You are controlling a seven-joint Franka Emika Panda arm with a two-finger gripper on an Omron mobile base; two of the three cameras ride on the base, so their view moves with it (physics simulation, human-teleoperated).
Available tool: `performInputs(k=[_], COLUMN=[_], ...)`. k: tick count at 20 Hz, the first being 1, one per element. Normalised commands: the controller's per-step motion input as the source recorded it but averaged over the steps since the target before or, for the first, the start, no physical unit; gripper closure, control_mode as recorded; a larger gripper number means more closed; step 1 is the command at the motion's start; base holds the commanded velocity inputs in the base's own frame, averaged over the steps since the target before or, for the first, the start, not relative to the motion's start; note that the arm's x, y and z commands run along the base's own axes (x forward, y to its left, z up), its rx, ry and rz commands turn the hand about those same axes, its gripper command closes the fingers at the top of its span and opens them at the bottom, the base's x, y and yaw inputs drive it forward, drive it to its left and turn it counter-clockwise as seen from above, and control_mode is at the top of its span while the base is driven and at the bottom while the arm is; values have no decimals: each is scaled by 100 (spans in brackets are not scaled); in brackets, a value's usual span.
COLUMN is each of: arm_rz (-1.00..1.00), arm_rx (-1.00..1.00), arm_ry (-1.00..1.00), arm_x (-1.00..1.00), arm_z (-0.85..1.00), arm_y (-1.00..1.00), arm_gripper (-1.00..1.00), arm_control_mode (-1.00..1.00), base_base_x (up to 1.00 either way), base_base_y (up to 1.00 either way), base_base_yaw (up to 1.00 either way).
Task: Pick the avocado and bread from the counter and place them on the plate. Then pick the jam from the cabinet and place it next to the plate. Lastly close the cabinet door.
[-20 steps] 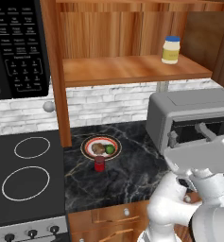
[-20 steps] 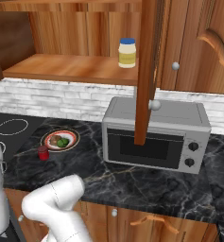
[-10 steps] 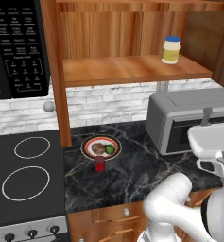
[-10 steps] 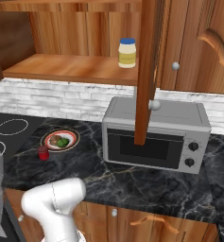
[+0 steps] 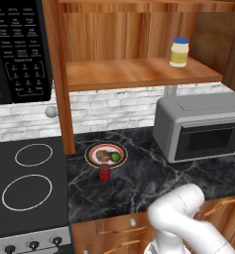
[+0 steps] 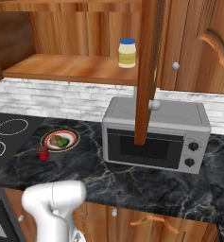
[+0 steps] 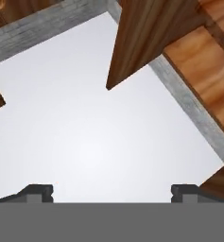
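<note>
On my left base view the avocado (image 5: pixel 115 157) and the bread (image 5: pixel 103 156) sit together on the plate (image 5: pixel 93 150), avocado on the right, bread on the left, touching or nearly so. From the right base view I see the same pair, the avocado (image 6: pixel 63 142) and the bread (image 6: pixel 54 140), within the plate's (image 6: pixel 72 134) orange-red rim. The jam (image 5: pixel 104 171) stands upright on the counter (image 5: pixel 134 188) just in front of the plate, at its near edge; I can't tell whether it touches the rim. In the right base view the jam (image 6: pixel 43 152) is just beside the plate, toward the stove.

Above, the cabinet (image 5: pixel 134 72) is open, with a pale yellow jar (image 5: pixel 179 52) with a blue lid upright on its shelf. The cabinet door (image 6: pixel 147 71) hangs swung out edge-on toward me in the right base view, its silver knob (image 6: pixel 154 105) in front of the microwave (image 6: pixel 156 133). That microwave (image 5: pixel 203 125) sits on the counter to the right of the plate, and the stove (image 5: pixel 27 186) lies to the left.

In the hand view I see the gripper (image 7: pixel 112 193) with its two dark tips wide apart and nothing between them, facing a pale surface with a wooden door edge (image 7: pixel 146 38) and a grey brick band (image 7: pixel 189 106) beyond.
</note>
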Motion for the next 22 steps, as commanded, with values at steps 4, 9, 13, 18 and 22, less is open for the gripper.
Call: performInputs(k=[4, 9, 13, 18, 22], arm_rz=[-10, -12, -17, -20, -19], arm_rx=[19, 9, 0, -2, -12], arm_ry=[-17, -7, -6, -3, -1], arm_x=[-4, 0, 0, 0, 0], arm_z=[23, 0, -14, -47, -74], arm_y=[-88, -91, -100, -96, -77], arm_gripper=[-100, -100, -100, -100, -100], arm_control_mode=[-100, -100, -100, -100, -100], base_base_x=[0, 0, 0, 0, 0], base_base_y=[0, 0, 0, 0, 0], base_base_yaw=[0, 0, 0, 0, 0])
